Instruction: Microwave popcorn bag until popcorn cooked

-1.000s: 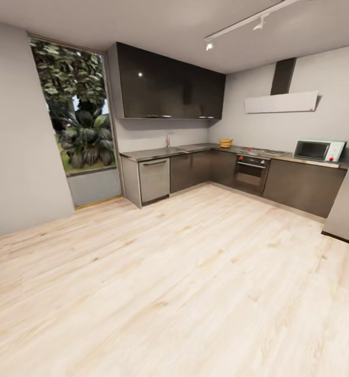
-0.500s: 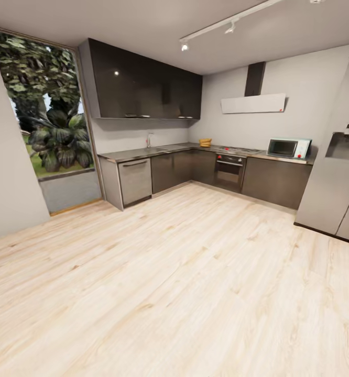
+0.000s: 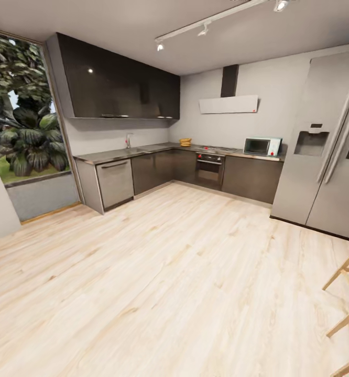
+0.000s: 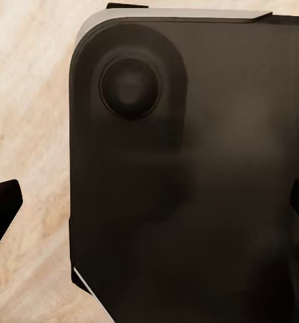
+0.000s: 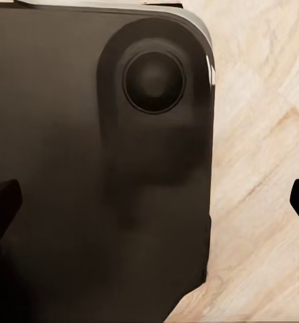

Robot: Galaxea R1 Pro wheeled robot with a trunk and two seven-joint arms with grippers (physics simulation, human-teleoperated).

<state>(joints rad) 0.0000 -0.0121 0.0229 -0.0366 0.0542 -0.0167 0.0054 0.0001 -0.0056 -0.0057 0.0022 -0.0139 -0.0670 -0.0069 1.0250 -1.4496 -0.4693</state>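
Head view shows the kitchen from across a pale wood floor [image 3: 185, 272]: the microwave [image 3: 262, 146] sits at the right end of the L-shaped worktop [image 3: 117, 154], beside the fridge [image 3: 326, 152], with an oven [image 3: 210, 170] under the corner run; the popcorn bag cannot be made out. Wrist views look down instead on the dark rounded base [image 4: 190, 182] above the floor. Left tool [image 4: 149, 215] and right tool [image 5: 149, 202] each show dark fingertips at opposite picture edges, spread wide, holding nothing.
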